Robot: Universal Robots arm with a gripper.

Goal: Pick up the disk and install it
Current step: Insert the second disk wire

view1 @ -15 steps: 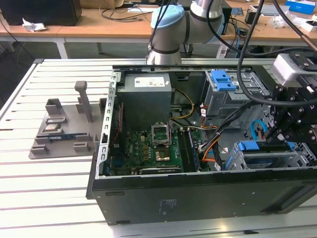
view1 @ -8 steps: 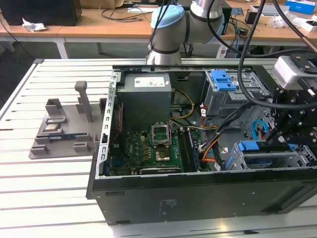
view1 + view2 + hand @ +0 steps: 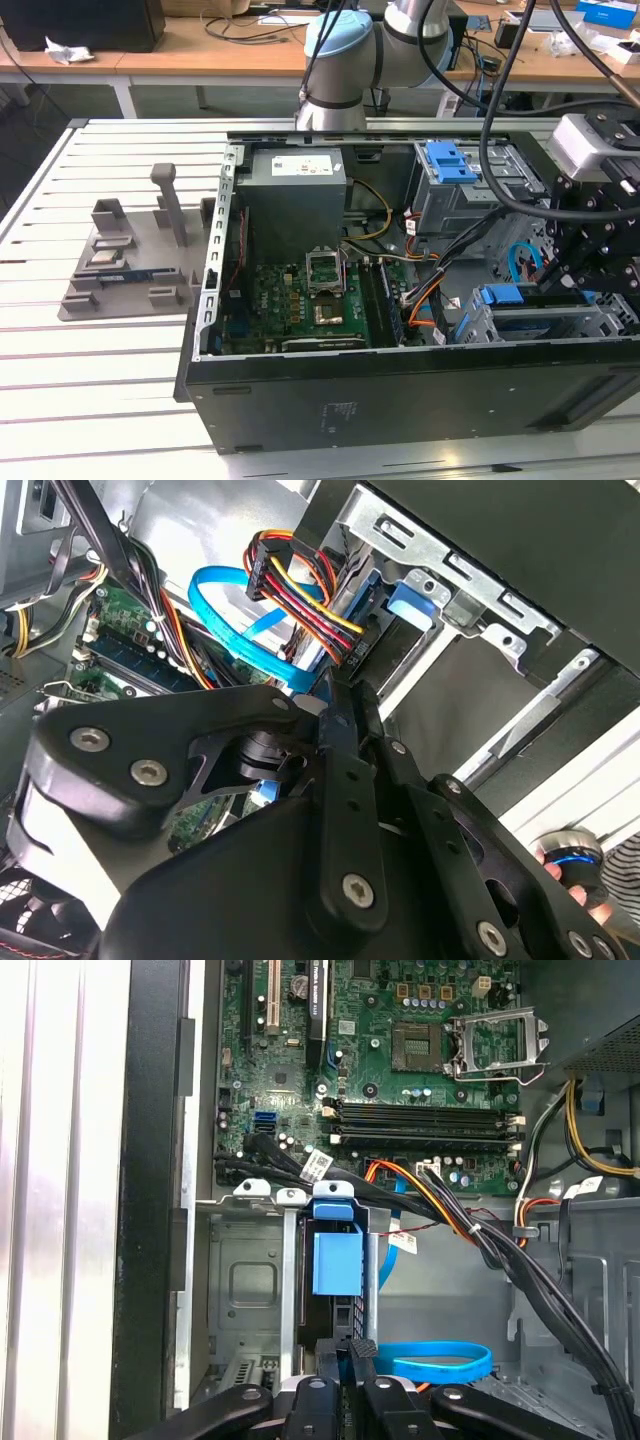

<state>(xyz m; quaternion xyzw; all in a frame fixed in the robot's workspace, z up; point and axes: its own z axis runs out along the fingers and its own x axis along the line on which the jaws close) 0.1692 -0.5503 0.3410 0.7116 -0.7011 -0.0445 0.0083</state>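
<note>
- Robot gripper point(image 3: 357, 1348) hangs inside an open computer case point(image 3: 400, 400), over the drive cage point(image 3: 250, 1290) at the exterior view's right; in both wrist views its two black fingertips look open w/ the disk's black top edge between them
- Disk point(image 3: 335, 1263) sits on edge in a slot of the drive cage, between metal rails; its blue plastic tab faces up toward the gripper; in the exterior view the blue tab point(image 3: 500, 296) shows at the cage top, close under the gripper point(image 3: 590, 250)
- Handling, as a judgement: metal drive, prob. fairly heavy for its size, stiff, smooth-sided so could slip; fragile inside, so no knocks or twisting; best hold is across the flat faces or on the blue plastic, not on the connector end
- Loose cables point(image 3: 480, 1230) (black, orange, yellow, one blue ribbon) cross near the slot; could snag
- Circuit board point(image 3: 300, 300) lies flat in the case beside the cage
- Case rests on a white slatted table point(image 3: 60, 400); a grey moulded holder point(image 3: 130, 270) sits apart at the exterior view's left
- Room: desks w/ cables and boxes behind
</note>
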